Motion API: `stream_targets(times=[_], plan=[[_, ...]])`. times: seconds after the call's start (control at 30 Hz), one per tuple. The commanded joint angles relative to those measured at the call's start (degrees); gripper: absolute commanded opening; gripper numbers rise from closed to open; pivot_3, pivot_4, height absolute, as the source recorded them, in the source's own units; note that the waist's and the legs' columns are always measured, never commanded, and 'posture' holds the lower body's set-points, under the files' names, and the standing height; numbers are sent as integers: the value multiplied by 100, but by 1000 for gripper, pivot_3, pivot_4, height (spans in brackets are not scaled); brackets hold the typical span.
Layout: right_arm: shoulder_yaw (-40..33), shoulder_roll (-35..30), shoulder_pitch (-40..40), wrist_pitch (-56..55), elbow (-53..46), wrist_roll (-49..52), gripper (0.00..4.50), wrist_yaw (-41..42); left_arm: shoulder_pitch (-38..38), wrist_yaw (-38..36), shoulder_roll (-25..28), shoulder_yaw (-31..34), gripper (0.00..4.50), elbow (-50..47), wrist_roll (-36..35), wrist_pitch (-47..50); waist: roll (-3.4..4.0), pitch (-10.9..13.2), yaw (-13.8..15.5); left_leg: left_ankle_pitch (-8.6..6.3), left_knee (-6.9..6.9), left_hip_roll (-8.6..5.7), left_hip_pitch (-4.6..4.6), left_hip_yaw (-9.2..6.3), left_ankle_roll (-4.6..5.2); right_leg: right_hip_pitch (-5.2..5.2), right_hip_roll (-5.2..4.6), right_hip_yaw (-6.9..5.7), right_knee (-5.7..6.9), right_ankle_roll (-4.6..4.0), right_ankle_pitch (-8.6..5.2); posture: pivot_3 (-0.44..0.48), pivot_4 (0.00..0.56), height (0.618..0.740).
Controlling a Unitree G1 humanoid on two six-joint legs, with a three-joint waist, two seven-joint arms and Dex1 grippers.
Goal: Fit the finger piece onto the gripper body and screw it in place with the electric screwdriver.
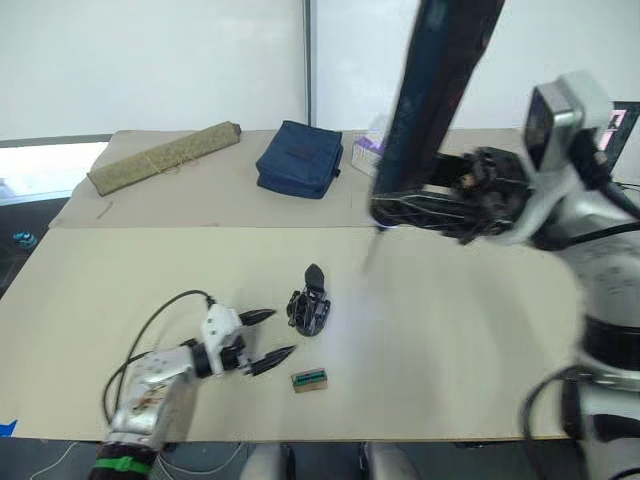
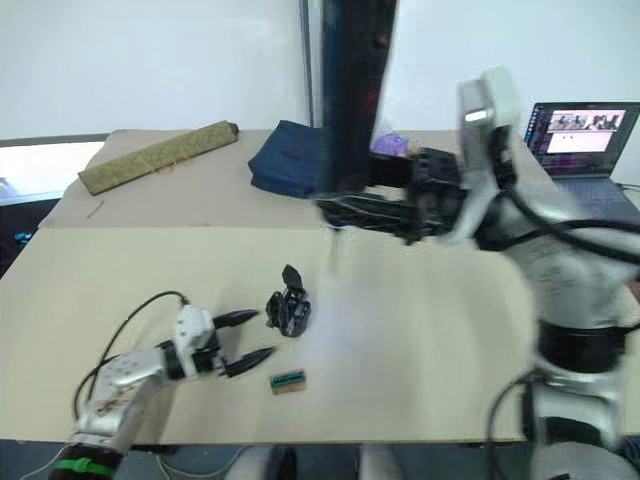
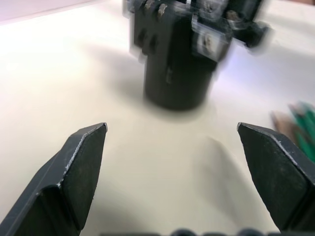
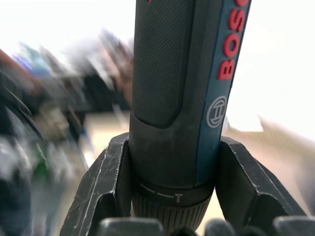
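The left pincer (image 1: 268,336) lies low on the bench (image 1: 450,330) with its two black fingers (image 3: 81,162) spread wide and nothing between them. Just ahead of its fingertips stands the gripper body (image 1: 310,305), upright on its round base with one pointed finger rising from the top; the left wrist view shows it close in front of the gap, apart from both fingers. Beside the pincer's lower fingertip, toward the bench's near edge, lies a small green-topped block (image 1: 310,379), not touching either the pincer or the gripper body.

The right pincer (image 1: 400,205) is raised well above the bench and clamped on the electric screwdriver (image 4: 182,98), its fingers pressed on both sides of the barrel just above the collar. The tool stands nearly upright, its thick body rising past the top of the head views and its thin bit (image 1: 372,248) pointing down, clear of the surface.

Between the gripper body and the right pincer the bench is bare tan surface, as is the stretch under the right pincer out to the near edge. Beyond the right pincer, at the far side, lie a blue pouch (image 1: 300,158) and a rolled olive mat (image 1: 165,156); a laptop (image 2: 585,135) sits at the far right corner.
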Motion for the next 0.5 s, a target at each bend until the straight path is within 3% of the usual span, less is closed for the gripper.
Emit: stream_targets(times=[0.03, 0.1, 0.2, 0.33, 0.5], plan=[[380, -1230, 197, 1141, 240, -433, 1945, 140, -184, -349, 363, 638, 4490, -864, -815, 181, 18, 13, 38, 0, 0, -1, -9, 8, 0, -7, -11, -1, -5, -2, -1, 0, 150, 740], [1035, -1973, 447, 1441, 387, -961, 1945, 309, -206, -707, 678, 786, 4490, -1072, -1085, 377, 34, 23, 48, 1, 3, -8, -18, 33, -1, -10, -37, -4, -11, -22, -13, 0, 150, 740], [1814, -2276, 624, 1314, 723, -1721, 1945, 420, -293, -897, 990, 903, 4490, -1235, -1498, 901, 41, 27, 1, 1, 3, -8, -17, 63, 2, 1, -50, -12, -37, -36, -21, 0, 150, 740], [2500, -1970, 560, 863, 1376, -2548, 1945, 661, -499, -973, 1100, 925, 4490, -1294, -1707, 1221, 56, 48, -75, 1, 14, -15, -13, 103, 16, 8, 13, -32, -52, 43, 26, 0, 150, 740], [3158, -1384, 308, 237, 2285, -3616, 1945, 725, -528, -1026, 1152, 880, 4490, -1237, -1388, 1088, 52, 69, -75, 4, 27, -8, 9, 138, 19, 11, 70, -8, -39, 60, 43, 0, 150, 740]])
